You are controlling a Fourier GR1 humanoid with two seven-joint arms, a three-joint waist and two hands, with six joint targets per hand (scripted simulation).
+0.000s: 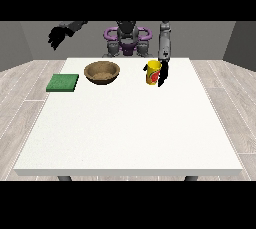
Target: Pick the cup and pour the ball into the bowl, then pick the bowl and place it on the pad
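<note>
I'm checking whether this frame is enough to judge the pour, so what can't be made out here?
- Ball: not seen in the front view; the cup wall would hide it.
- Grip: the hand at the view's right is beside the cup, but its fingers are too small to tell contact.
- Bowl contents: too small to tell.
- The hand at the view's left: finger pose unclear.

Bright, even light; faint shadows.

A white tabletop (130,128) carries three things along its far side: a green pad (63,82) near the view's left edge, a brown wooden bowl (102,71) beside it, and a yellow cup (153,73) towards the view's right.
</note>
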